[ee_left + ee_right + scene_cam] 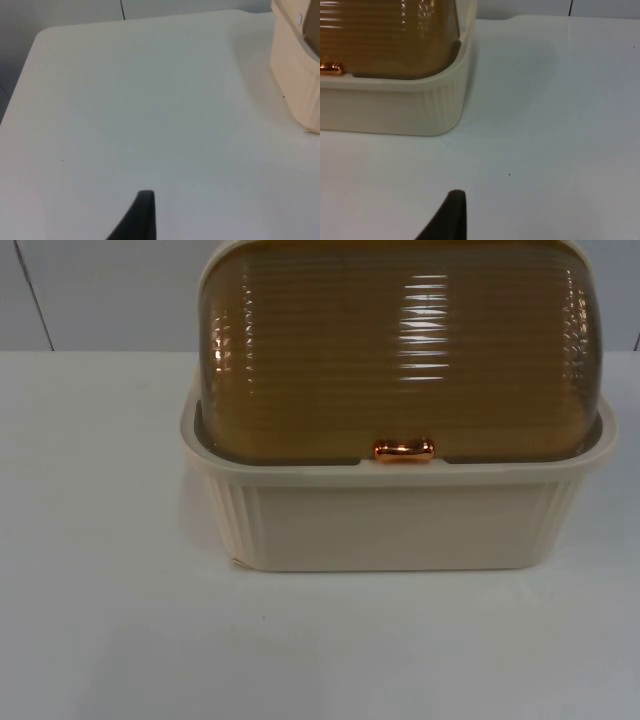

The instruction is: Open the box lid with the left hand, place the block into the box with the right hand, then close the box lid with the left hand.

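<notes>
A cream ribbed box (pixel 400 525) stands in the middle of the table, its amber ribbed dome lid (pixel 400 350) down over the rim. A small copper handle (pixel 404 450) sits at the lid's front edge. My left gripper (pixel 142 220) hangs over bare table, well apart from the box's corner (pixel 295 75). My right gripper (pixel 450 217) hovers above the table a short way from the box's other corner (pixel 440 107), with the lid (pixel 385 35) and handle (pixel 330 66) beyond it. Neither gripper touches the box.
White table top (pixel 110 620) stretches around the box on the left, right and front. The grey partition wall (pixel 100 290) stands behind the box. The table's rounded back corner (pixel 42 35) is near the left gripper's side.
</notes>
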`<state>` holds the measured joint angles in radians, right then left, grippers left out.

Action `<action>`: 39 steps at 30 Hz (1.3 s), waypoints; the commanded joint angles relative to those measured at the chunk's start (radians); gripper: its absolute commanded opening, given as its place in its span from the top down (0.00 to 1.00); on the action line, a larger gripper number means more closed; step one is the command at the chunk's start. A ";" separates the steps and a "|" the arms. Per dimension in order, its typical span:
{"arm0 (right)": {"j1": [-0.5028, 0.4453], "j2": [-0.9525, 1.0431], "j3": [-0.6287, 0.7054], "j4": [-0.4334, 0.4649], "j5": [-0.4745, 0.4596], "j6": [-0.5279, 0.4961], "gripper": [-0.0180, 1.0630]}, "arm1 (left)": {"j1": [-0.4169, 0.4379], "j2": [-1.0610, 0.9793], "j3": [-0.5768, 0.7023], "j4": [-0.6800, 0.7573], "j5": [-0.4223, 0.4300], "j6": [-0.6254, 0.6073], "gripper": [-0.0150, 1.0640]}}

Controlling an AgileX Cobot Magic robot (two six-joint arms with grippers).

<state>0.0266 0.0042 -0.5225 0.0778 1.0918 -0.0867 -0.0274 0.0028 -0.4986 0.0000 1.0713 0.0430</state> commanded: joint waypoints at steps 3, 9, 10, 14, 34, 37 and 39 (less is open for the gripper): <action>-0.002 -0.004 0.005 0.004 -0.012 0.001 0.01 | -0.006 -0.003 0.005 0.000 0.003 -0.003 0.02; -0.002 -0.004 0.005 0.004 -0.012 0.001 0.01 | 0.021 -0.003 0.005 0.000 0.003 -0.003 0.02; -0.002 -0.004 0.005 0.004 -0.012 0.001 0.01 | 0.034 -0.003 0.005 0.000 0.003 -0.003 0.02; -0.002 -0.004 0.005 0.004 -0.012 0.001 0.01 | 0.047 -0.003 0.005 0.000 0.003 -0.003 0.02; -0.002 -0.004 0.005 0.004 -0.012 0.001 0.01 | 0.098 -0.003 0.005 0.000 0.003 -0.003 0.02; -0.002 -0.004 0.005 0.004 -0.012 0.001 0.01 | 0.084 -0.003 0.005 0.007 0.003 -0.003 0.02; -0.002 -0.004 0.005 0.004 -0.012 0.001 0.01 | 0.084 -0.003 0.005 0.007 0.003 -0.003 0.02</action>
<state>0.0266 0.0042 -0.5225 0.0794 1.0918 -0.0867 0.0619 0.0028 -0.4986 0.0000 1.0713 0.0430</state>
